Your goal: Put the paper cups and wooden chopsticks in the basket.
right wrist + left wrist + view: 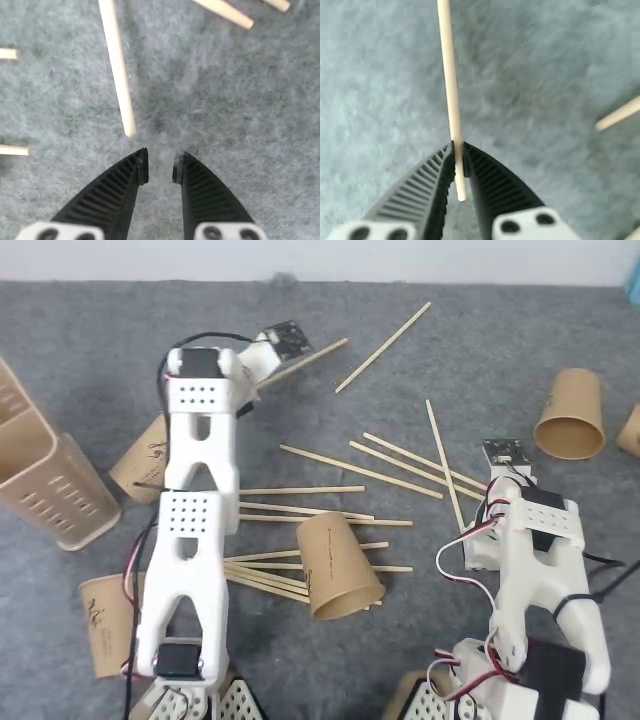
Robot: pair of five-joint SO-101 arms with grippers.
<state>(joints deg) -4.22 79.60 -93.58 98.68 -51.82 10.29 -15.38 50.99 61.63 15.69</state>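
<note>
One chopstick [447, 75] nipped in left tool [457, 146], pointing straight outward

Surface: grey felt-like mat [480, 330] over the table.
Cups: 5 paper cups [340, 565]; 1 on its side at the middle across some sticks, 2 at the left, 2 at the right.
Sticks: wooden chopsticks [362, 472] scattered over the middle, several crossing.
Basket: beige slotted basket [45, 475] at the left edge.

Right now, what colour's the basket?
The basket is beige, with rows of narrow slots in its wall. The high view shows it best.
</note>
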